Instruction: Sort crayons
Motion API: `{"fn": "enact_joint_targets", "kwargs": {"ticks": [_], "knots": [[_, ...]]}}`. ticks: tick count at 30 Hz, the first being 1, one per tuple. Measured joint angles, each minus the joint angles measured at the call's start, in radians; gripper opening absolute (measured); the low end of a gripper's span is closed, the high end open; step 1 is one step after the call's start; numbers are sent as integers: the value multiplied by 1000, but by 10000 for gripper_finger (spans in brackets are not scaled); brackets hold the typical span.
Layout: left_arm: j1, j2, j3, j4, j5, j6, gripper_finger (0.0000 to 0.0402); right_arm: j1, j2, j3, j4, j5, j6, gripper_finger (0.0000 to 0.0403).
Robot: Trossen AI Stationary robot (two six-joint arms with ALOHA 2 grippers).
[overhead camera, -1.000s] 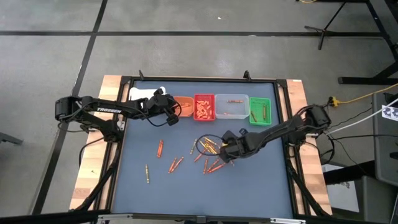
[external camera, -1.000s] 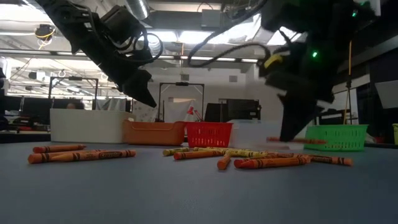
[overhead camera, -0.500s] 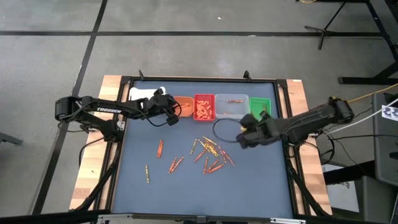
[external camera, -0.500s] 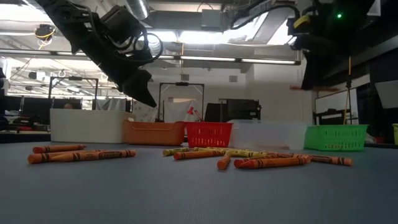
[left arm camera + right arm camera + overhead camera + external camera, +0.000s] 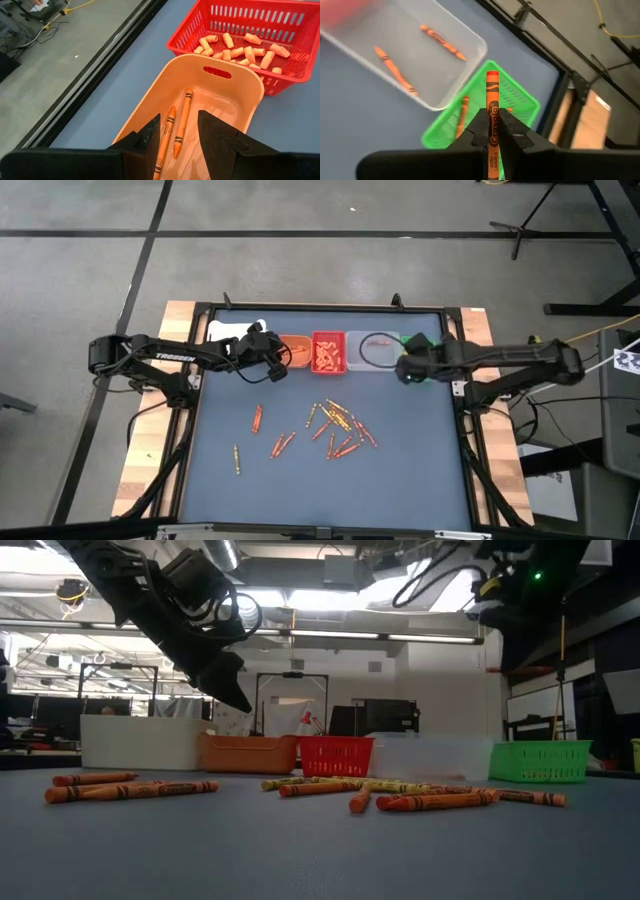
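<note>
you're partway through: your right gripper (image 5: 492, 131) is clamped on one crayon (image 5: 492, 107) above the green bin (image 5: 520, 105), which already holds some, as do the clear bin and orange bin. your left gripper (image 5: 177, 135) hangs open and empty over the orange bin. about a dozen loose crayons (image 5: 335, 430) remain on the tabletop (image 5: 420, 470).

Even overhead light on the table, low view backlit with silhouetted arms, right wrist view motion-blurred
</note>
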Motion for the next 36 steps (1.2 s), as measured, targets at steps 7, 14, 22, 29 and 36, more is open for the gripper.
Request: {"fn": "enact_joint_targets", "kwargs": {"ticks": [7, 14, 22, 29, 36], "knots": [[0, 0, 0, 0, 0, -1, 116, -121, 2, 0, -1, 0, -67, 17], [0, 0, 0, 0, 0, -1, 116, -215, 2, 0, 0, 0, -68, 17], [0, 0, 0, 0, 0, -1, 116, -276, 3, -73, 97, -1, -70, 17], [0, 0, 0, 0, 0, -1, 116, -275, 3, -228, 252, -49, -72, 17], [0, 0, 0, 0, 0, 0, 116, -274, 3, -396, 510, -71, -72, 17]]}}
